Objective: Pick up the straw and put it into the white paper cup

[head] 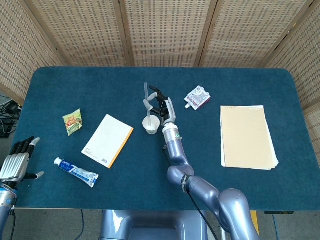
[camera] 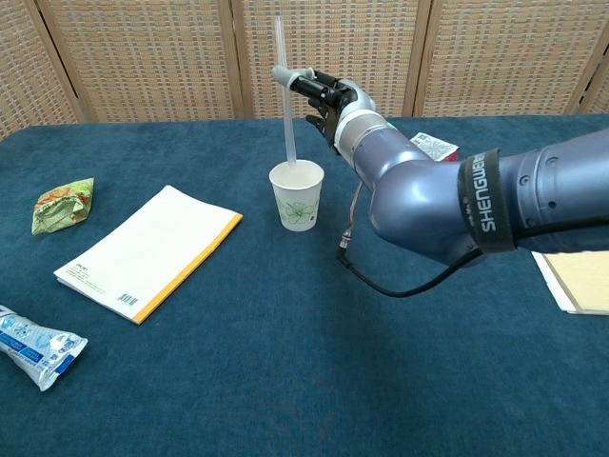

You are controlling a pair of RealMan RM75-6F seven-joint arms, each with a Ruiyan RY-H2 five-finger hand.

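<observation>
My right hand pinches a clear straw and holds it upright. The straw's lower end is at the rim of the white paper cup, just above its opening; I cannot tell whether it is inside. The cup stands upright near the middle of the blue table, directly below and left of the hand. My left hand hangs open off the table's near left corner, holding nothing.
A notebook with a yellow spine lies left of the cup. A toothpaste tube and a green snack packet lie further left. A small foil pouch and a tan notepad lie to the right.
</observation>
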